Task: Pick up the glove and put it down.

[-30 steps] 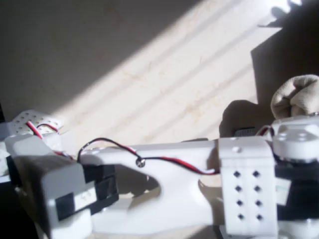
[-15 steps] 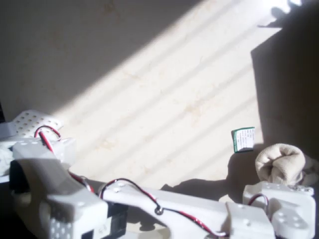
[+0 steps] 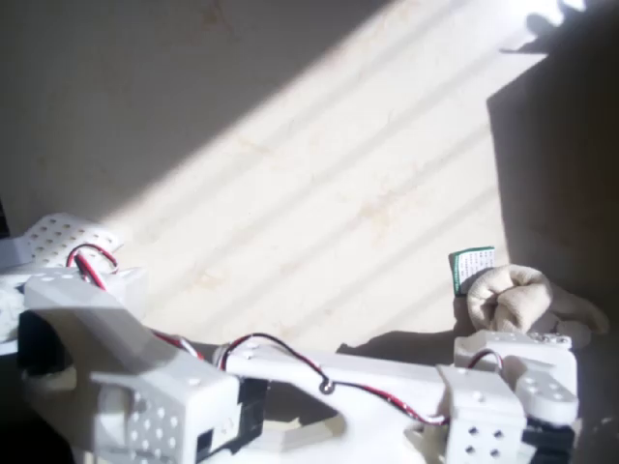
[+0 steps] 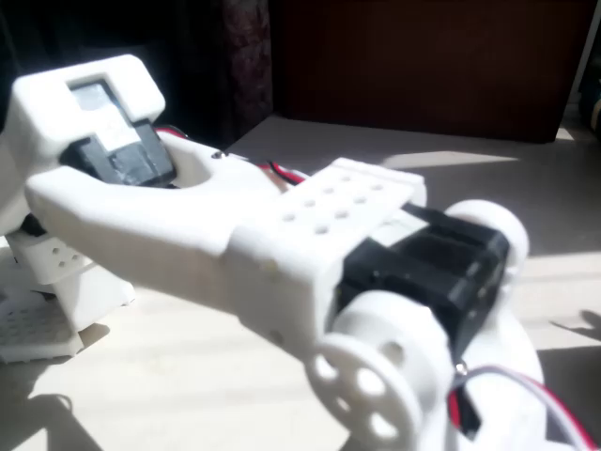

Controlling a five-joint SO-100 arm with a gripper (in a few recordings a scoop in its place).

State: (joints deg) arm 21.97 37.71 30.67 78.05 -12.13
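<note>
Overhead view: camera above the pale cream stone-look table (image 3: 319, 184), facing straight down, fairly near; the white plastic robot arm (image 3: 319, 387) lies along the picture's lower edge, sunlit stripes crossing the top diagonally. Fixed view: camera low, near table height, very near the arm (image 4: 282, 244), facing across the table (image 4: 488, 178) toward a dark wall. Shared: the arm and the table around it.

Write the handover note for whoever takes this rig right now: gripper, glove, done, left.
Gripper: the white arm's wrist is at the lower right of the overhead view, directly below the glove; the fingers are closed on the glove.
Glove: bunched up at the right of the overhead view, next to the small green card; it is still held by the gripper.
Done: glove picked up and lowered beside the green card.
Left: open the gripper to release the glove, back away.
</note>
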